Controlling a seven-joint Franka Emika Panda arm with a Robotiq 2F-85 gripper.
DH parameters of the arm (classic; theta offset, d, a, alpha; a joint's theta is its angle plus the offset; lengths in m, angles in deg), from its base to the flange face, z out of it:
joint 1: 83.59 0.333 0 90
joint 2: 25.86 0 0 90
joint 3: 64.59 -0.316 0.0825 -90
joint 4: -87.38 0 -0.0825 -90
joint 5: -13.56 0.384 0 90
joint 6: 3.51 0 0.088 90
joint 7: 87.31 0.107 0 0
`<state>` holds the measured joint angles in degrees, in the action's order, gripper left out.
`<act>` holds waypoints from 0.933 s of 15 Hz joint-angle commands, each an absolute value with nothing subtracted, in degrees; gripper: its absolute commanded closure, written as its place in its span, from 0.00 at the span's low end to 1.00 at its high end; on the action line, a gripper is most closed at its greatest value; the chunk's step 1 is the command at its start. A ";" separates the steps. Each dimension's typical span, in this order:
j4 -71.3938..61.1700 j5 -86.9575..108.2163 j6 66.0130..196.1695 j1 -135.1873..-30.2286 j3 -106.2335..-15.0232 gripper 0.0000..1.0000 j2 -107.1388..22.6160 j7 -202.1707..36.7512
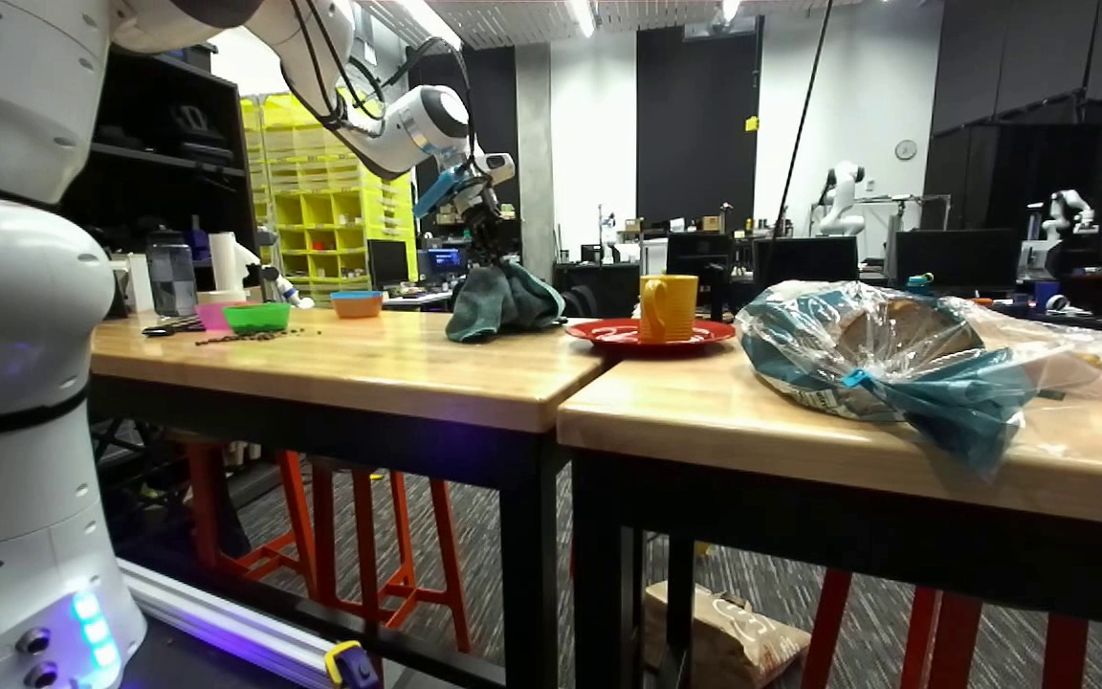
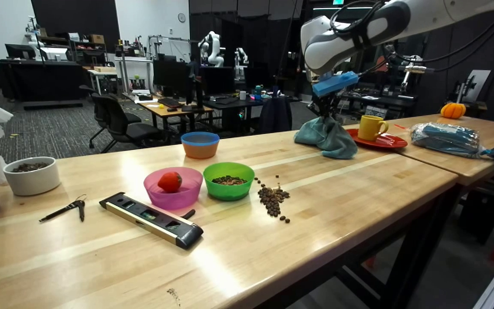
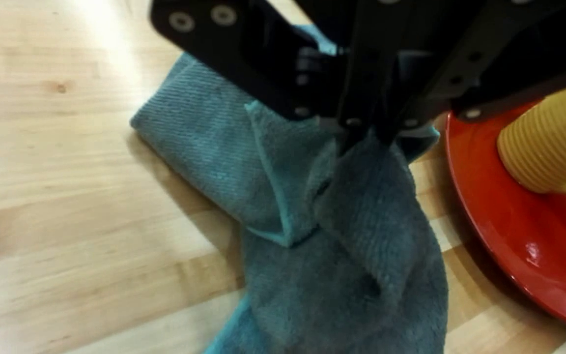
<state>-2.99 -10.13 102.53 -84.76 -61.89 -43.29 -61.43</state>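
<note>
Pinching a bunched fold of the teal cloth [image 3: 356, 216], the gripper [image 3: 366, 137] has its fingers pressed close on the fabric just beside the red plate [image 2: 390, 140]. The hold is on the gathered top, probably because a raised fold is easier to catch than flat fabric; the lower folds drape around it and seem to reach the worktop [image 2: 337, 193]. The yellow mug [image 2: 370, 128] stands upright on the red plate, which likely serves as its saucer. Past the plate, on the side away from the cloth, lies a plastic-wrapped package [image 2: 444, 138], its end gathered, presumably to keep it closed. On the plate's cloth side, well apart from it, the green bowl [image 2: 228, 194] contains dark beans [image 2: 229, 180], while loose beans [image 2: 272, 199] lie scattered on its plate-facing side. Farther from the plate, the pink bowl [image 2: 173, 197] cups a red strawberry-like thing [image 2: 170, 182], its wall likely preventing it from rolling. In pose, the arm [image 2: 380, 25] stretches over the worktop and bends at the wrist so that the gripper points down near the plate.
</note>
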 commanded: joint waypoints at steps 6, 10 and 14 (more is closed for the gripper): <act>4.28 -1.39 103.01 -84.94 -61.63 0.98 -50.16 -77.39; 4.59 0.83 102.63 -84.40 -62.30 0.98 -50.52 -80.42; 3.31 3.52 103.03 -83.29 -63.60 0.98 -50.35 -81.47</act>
